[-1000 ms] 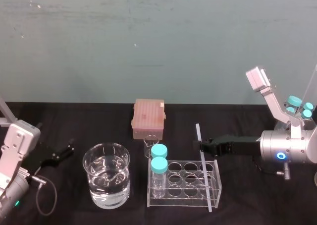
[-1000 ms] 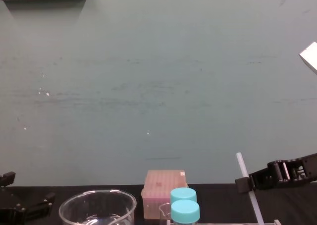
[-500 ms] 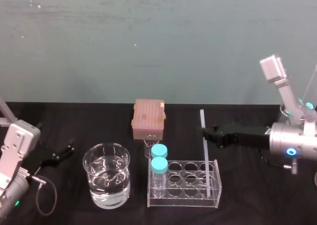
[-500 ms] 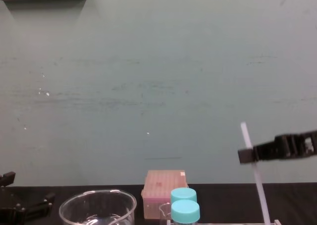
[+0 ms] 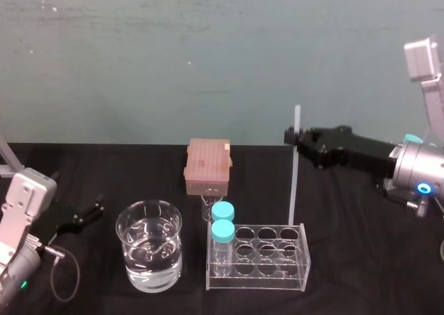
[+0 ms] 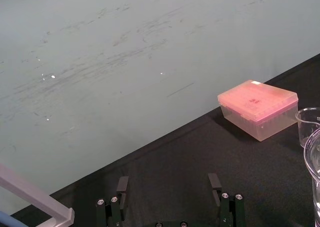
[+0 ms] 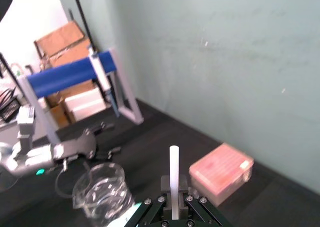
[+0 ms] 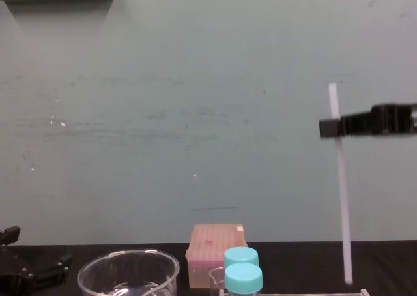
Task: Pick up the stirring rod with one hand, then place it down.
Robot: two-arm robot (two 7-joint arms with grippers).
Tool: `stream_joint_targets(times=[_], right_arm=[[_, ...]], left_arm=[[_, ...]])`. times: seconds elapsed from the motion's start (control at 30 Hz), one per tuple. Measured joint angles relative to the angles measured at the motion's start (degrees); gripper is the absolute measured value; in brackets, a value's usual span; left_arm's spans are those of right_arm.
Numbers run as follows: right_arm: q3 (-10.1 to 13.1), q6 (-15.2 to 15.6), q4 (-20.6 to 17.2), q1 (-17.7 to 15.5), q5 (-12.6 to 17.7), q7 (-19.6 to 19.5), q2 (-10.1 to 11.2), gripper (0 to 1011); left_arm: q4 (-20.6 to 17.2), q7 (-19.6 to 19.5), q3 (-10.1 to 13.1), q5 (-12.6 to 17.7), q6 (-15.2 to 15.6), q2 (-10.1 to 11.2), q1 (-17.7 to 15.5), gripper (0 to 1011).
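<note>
One grip point, close to the upper end, carries the whole stirring rod (image 5: 294,183). The right gripper (image 5: 297,136) is clamped on it there. The rod hangs almost upright in the air, with its lower tip just above the rear right corner of the clear tube rack (image 5: 258,256). The left gripper (image 5: 90,211) is parked at the left of the table (image 5: 361,273) with its fingers spread, near the beaker (image 5: 149,252) of water.

Three faults are to be guarded against:

- **Swing:** the rod is held far from its middle, so the free lower end is likely to swing under a quick move. The rack or the blue-capped bottles (image 5: 223,221) may be struck.
- **Slip:** a smooth, thin rod may slide down through the fingers if the clamp is slackened early.
- **Topple:** if the rod is released while upright, it is likely to fall over and roll. It should be lowered and laid flat on bare table, well apart from the beaker.
</note>
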Motion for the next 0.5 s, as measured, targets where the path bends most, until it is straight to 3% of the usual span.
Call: stream_joint_targets(times=[0.3, 0.5], right_arm=[[1.3, -4.2, 1.7, 1.8, -2.8, -2.2, -3.0, 72], [1.2, -4.7, 4.6, 4.2, -4.8, -2.4, -5.8, 72]], left_arm=[[0.0, 0.0, 0.0, 0.0, 0.0, 0.0, 0.0, 1005], [0.0, 0.0, 0.0, 0.0, 0.0, 0.0, 0.0, 1005]])
